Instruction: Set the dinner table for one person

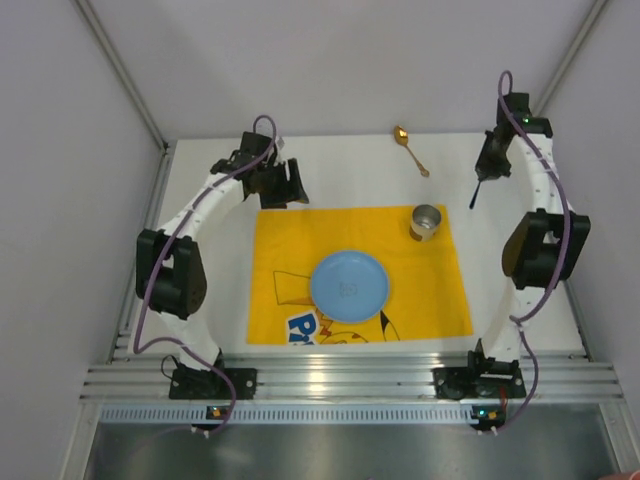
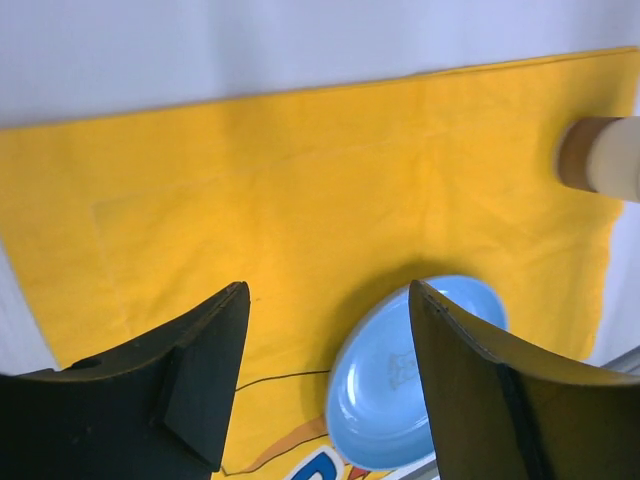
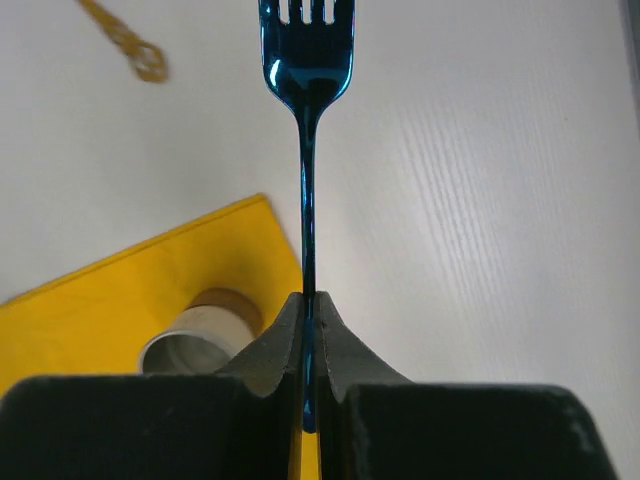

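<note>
White tabletop [image 1: 340, 170] carries a yellow placemat [image 1: 290, 240] holding a blue plate [image 1: 349, 284] and a metal cup [image 1: 426, 222]. Step in hand: fork placement. The right hand [image 3: 308, 300], at far right, pinches a blue fork [image 3: 307, 150] by its handle. The next move probably calls for passing it to the left hand. The left hand [image 2: 330, 290] hovers spread by the placemat's far edge. A gold spoon [image 1: 411, 150] lies far off.

- Two slim white arms, left arm [image 1: 195, 212] and right arm [image 1: 548, 180], each with bulky black joint housings.
- Purple cable [image 1: 264, 119] looped along each arm, from black base block to wrist.
- Small green light [image 1: 525, 120] by the right wrist.
- Left pincer [image 2: 330, 290]: two broad matte black fingers, curved and tapering.
- Right pincer [image 3: 308, 300]: matte black fingers on a blocky black body.
</note>
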Controlling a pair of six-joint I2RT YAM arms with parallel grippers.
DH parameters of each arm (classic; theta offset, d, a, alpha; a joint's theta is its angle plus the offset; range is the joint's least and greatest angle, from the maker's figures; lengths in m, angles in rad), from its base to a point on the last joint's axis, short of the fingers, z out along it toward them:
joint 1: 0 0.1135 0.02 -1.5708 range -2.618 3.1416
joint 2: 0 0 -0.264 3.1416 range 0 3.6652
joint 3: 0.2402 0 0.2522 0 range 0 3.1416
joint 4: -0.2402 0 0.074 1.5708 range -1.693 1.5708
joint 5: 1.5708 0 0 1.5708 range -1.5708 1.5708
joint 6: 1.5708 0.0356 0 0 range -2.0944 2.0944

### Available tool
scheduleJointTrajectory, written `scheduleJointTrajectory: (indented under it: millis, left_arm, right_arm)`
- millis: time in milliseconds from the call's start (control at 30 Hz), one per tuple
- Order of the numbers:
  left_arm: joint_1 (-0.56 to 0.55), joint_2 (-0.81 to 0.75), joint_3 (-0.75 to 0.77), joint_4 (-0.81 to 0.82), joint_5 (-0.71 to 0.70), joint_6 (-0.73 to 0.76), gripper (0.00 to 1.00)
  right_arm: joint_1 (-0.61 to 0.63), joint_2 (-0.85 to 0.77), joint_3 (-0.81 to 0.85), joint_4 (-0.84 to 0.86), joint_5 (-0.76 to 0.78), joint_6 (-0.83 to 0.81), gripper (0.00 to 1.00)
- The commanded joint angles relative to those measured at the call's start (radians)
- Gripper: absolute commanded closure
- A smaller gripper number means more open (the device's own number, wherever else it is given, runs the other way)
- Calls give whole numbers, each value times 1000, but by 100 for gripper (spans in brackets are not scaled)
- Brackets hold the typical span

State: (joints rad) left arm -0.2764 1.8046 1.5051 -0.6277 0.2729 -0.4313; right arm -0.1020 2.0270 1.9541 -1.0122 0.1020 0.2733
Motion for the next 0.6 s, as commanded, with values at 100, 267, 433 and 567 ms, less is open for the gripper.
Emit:
scheduleJointTrajectory:
  millis: [100,267,433,567]
  left_arm:
    - [-162,79,253,57,135,5,29]
    - [-256,182,448,158,290,-79,27]
    - [-334,185,454,313,379,-141,24]
    - [-368,191,437,390,422,-181,24]
  right_arm:
    - [96,-217,123,-83,-80,121,100]
    - [192,-278,111,-85,-234,214,100]
    - [277,-315,60,-29,-283,263,100]
    - [323,-310,72,-26,-306,274,100]
